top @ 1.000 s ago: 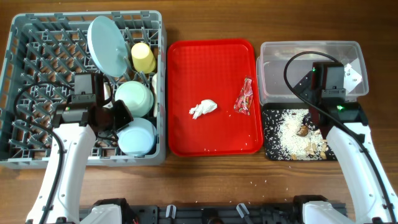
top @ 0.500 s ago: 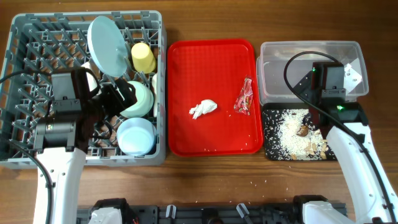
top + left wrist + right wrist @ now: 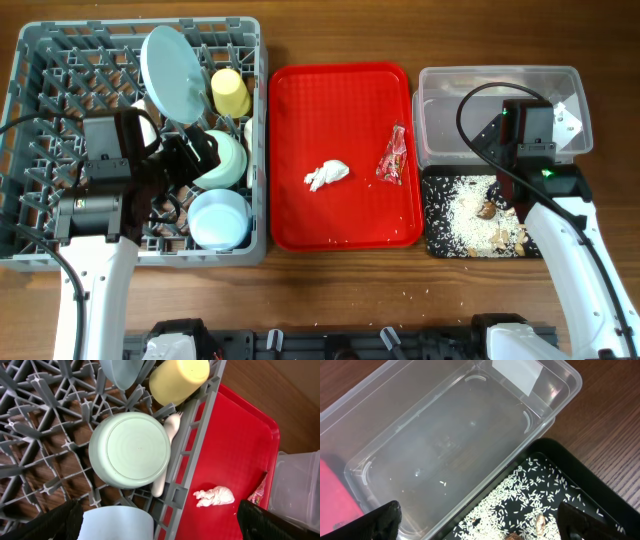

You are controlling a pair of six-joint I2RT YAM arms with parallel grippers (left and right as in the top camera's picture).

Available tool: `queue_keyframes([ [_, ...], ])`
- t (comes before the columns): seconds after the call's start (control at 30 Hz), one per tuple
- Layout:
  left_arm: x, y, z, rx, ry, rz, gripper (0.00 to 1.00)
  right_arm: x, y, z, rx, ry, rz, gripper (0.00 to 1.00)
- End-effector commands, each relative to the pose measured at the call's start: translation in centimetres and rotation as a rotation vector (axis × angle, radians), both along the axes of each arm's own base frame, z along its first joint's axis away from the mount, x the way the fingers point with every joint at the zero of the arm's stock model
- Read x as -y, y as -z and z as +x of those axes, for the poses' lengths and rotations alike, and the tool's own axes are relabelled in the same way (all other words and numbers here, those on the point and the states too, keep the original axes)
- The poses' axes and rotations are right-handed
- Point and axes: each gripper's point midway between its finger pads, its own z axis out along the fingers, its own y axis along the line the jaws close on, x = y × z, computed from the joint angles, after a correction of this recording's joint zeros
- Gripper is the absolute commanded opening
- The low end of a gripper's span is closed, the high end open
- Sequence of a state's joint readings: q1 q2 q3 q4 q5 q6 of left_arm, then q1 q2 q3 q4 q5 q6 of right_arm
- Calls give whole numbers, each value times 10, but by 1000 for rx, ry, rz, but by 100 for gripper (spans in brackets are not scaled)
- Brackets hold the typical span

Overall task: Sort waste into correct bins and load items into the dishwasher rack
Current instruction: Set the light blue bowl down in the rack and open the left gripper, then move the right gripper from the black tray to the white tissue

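Rack (image 3: 60, 90) left, flat tray (image 3: 340, 110) with tissue (image 3: 327, 175) and wrapper (image 3: 392, 157) centre, tub (image 3: 450, 110) behind shallow tray (image 3: 432, 240) right

**Red tray lying flat on a wooden worktop**

The red tray (image 3: 345, 215) is sitting square in the middle of the worktop (image 3: 330, 290), with its long sides running from the near edge towards the far edge. Its raised rim and rounded corners are showing all the way round, and its glossy floor is catching a soft sheen of light. In the left wrist view one stretch of its rim and floor is filling the right side. In the right wrist view only a sliver of red is peeking in at the lower left. The worktop is showing brown wood with grain running left to right, and it is lying bare along the near edge and in narrow strips beside the tray.
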State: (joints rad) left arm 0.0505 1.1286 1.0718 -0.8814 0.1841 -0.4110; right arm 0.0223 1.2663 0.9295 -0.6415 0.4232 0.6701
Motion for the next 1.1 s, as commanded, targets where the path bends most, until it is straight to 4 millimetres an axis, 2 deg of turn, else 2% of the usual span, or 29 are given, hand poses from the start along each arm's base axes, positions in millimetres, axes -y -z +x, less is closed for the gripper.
queue_keyframes([
  [0.0, 3, -5, 2, 13, 10, -10, 100, 1, 1, 2, 1, 13, 5, 100],
  [0.3, 3, -5, 2, 13, 10, -10, 100, 1, 1, 2, 1, 13, 6, 100],
  [0.43, 3, -5, 2, 13, 10, -10, 100, -3, -9, 17, 113, 62, 73, 100],
  [0.6, 3, -5, 2, 13, 10, -10, 100, -4, -10, 20, 124, 57, 81, 100],
  [0.7, 3, -5, 2, 13, 10, -10, 100, -34, -2, 25, 111, -47, 227, 100],
  [0.77, 3, -5, 2, 13, 10, -10, 100, -66, 1, 26, 94, -156, 380, 100],
  [0.8, 3, -5, 2, 13, 10, -10, 100, -87, 3, 22, 69, -225, 482, 100],
  [0.87, 3, -5, 2, 13, 10, -10, 100, -114, 7, 7, 4, -302, 622, 100],
  [1.0, 3, -5, 2, 13, 10, -10, 100, -128, 13, -12, -79, -323, 705, 100],
  [1.07, 3, -5, 2, 13, 10, -10, 100, -145, 10, -21, -110, -353, 806, 100],
])
